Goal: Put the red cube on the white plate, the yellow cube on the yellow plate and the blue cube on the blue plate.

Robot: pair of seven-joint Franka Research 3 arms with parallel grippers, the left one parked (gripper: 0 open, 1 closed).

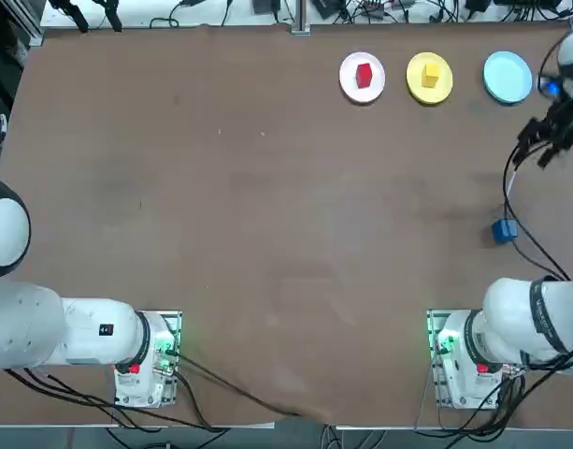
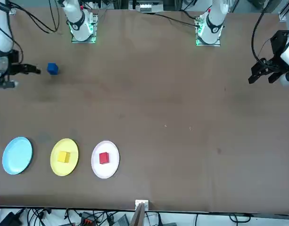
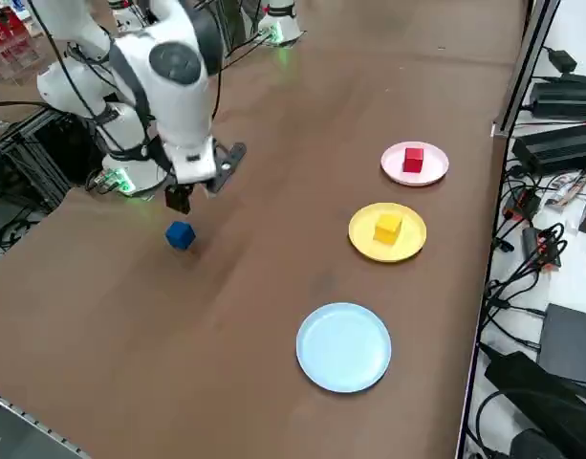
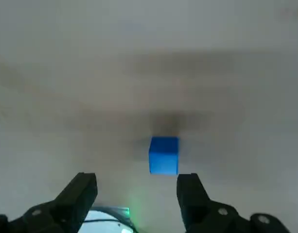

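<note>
The table (image 1: 267, 215) has a broad, plain brown top with small pale specks scattered on its surface. Past its far side in the top view runs a white surface (image 3: 579, 258), covered with tangled black cables (image 3: 522, 277) and dark boxes (image 3: 560, 153). A metal post (image 2: 140, 213) stands at the table's edge there. In the right side view, a dark rail (image 3: 504, 143) runs between the brown top and the white surface, and a grey panel (image 3: 20, 430) shows at the near corner. Soft shadows lie on the brown top beside some of the things it carries.
</note>
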